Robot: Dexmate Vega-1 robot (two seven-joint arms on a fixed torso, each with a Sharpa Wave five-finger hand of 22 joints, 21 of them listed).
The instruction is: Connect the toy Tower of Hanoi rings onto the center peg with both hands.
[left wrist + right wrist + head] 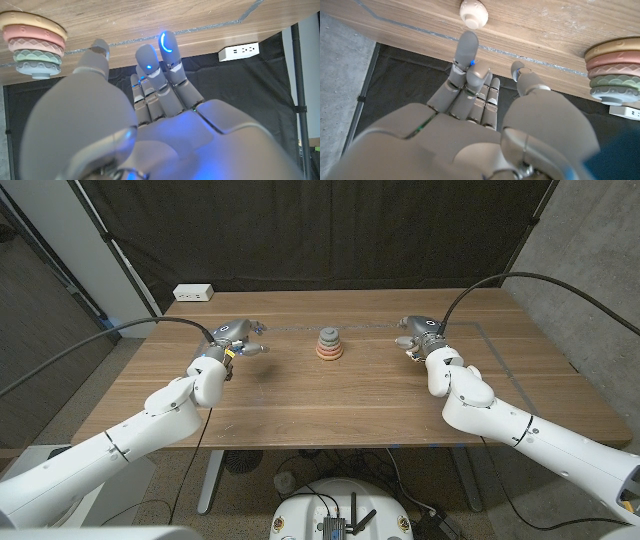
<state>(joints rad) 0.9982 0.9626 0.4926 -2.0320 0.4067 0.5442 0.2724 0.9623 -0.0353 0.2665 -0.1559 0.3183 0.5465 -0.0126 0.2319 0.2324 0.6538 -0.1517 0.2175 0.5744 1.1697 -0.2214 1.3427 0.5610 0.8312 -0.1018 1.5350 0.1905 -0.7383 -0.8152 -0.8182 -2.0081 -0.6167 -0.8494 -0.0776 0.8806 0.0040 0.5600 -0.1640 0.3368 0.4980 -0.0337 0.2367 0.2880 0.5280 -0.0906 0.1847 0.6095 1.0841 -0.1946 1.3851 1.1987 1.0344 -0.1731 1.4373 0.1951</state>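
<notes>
Pastel rings (329, 345) stacked upright — mid-table, small cap piece (473, 12) apart.

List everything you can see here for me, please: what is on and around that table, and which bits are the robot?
ring stack: one, rings in yellow, pink, tan, green and grey-blue, middle of the table toward its far side
small cap piece: one, cream-white, on the table just ahead of the right hand's fingers
wooden table: one, brown, with a thin taped outline near its far edge
power strip: one, white, on the table's far left corner
curtain: one, black, behind the table
left hand: one, grey, left of the ring stack, apart from it, holding nothing, fingers spread
right hand: one, grey, right of the ring stack, apart from it, holding nothing
arms: two, white, with black cables
</notes>
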